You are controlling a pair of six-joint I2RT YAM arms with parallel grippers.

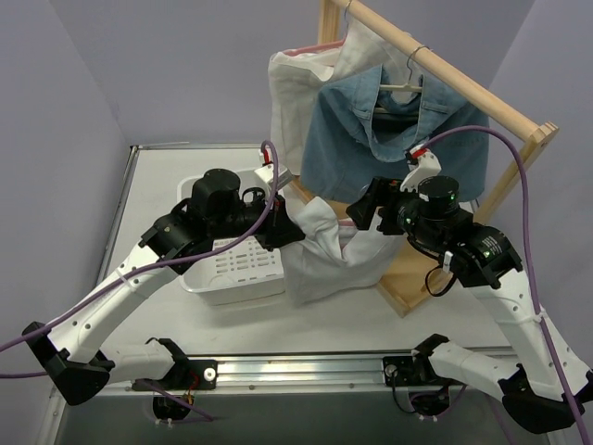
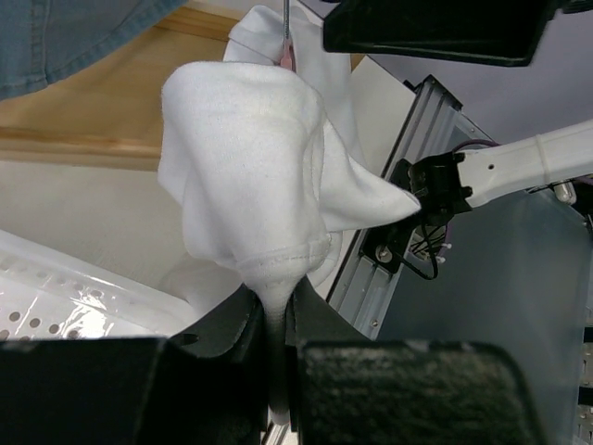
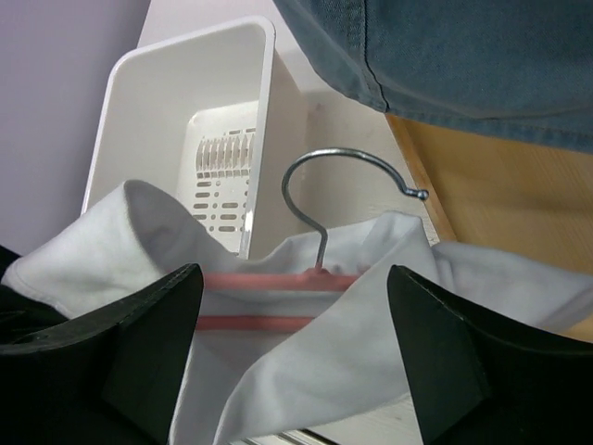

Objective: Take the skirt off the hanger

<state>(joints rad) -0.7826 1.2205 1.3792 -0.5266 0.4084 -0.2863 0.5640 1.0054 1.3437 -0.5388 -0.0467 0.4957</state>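
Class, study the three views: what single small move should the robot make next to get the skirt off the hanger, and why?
Probably close the right gripper on the pink hanger: its jaws stand open either side of it, holding nothing. The left gripper is shut on a bunch of the white skirt, so steadying the hanger should let it pull the fabric off.

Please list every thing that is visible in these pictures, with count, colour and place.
skirt: one, white, between the arms, draped over hanger
hanger: one, pink with metal hook, in the skirt
basket: one, white, on table
denim garment: one, blue, hanging on rack
white garment: one, on rack, left of denim
rack: one, wooden, right rear
table: one, white
left gripper: black, shut on skirt
right gripper: black, open, at hanger
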